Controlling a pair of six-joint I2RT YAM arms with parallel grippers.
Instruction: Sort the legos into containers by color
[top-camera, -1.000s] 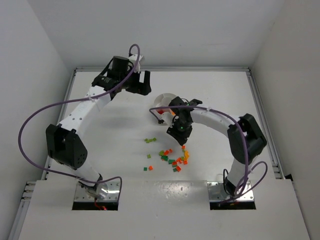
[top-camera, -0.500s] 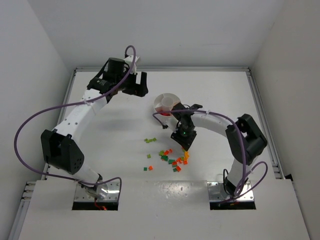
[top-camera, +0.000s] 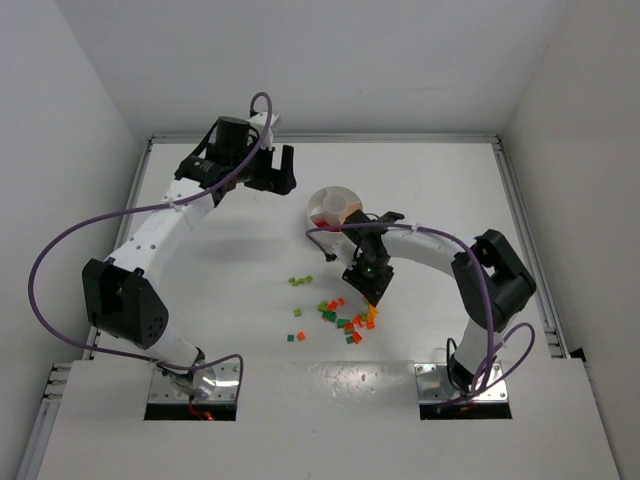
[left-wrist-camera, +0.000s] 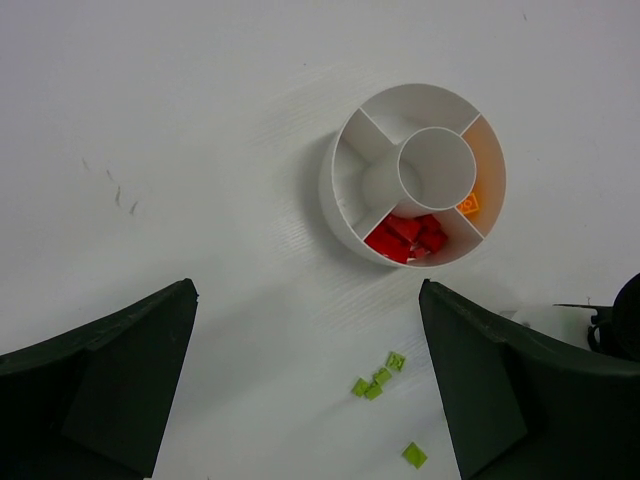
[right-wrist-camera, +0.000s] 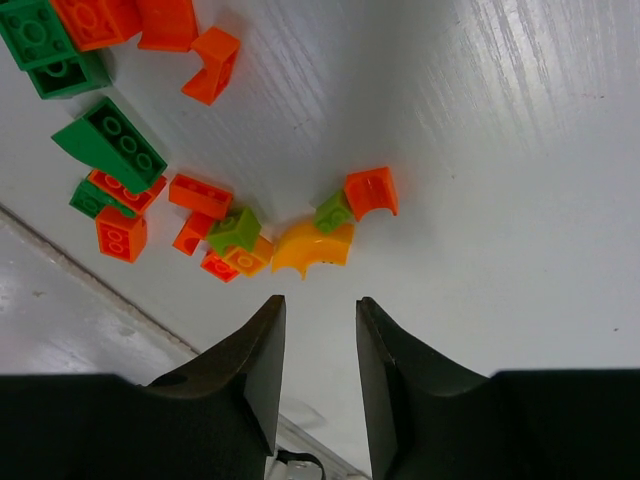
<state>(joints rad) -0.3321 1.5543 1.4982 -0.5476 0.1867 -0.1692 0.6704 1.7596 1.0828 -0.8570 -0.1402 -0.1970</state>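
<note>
Over the table (top-camera: 230, 300), seen from above and behind, the loose legos (top-camera: 345, 318) lie scattered toward the near edge, closer to the right arm's base, with a few light green ones off to the left. The white dish (top-camera: 314, 203), whose wedges are the containers, sits farther back, apart from the pile. The right gripper (top-camera: 372, 297) hangs over the pile's right edge. The left gripper (top-camera: 279, 178) is back beside the dish's left.

From the left wrist, its fingers (left-wrist-camera: 110, 390) stand wide apart with nothing between them. Red bricks (left-wrist-camera: 405, 238) fill the nearest wedge and one orange brick (left-wrist-camera: 468, 204) lies in the wedge to its right. The other two wedges are bare.

From the right wrist, the fingers (right-wrist-camera: 250, 380) are a narrow gap apart and empty. Just ahead of them lies a yellow-orange arched brick (right-wrist-camera: 312, 247), touching a small green brick (right-wrist-camera: 333, 212) and other orange pieces. Its long axis runs across the view, from one finger toward the other, hollow side facing the fingers.

These bricks should be light, stiff and slick — easy to flick away or squirt out of a pinch. The arched one is best taken across its flat sides, not over the curve, and its neighbours may drag along.
</note>
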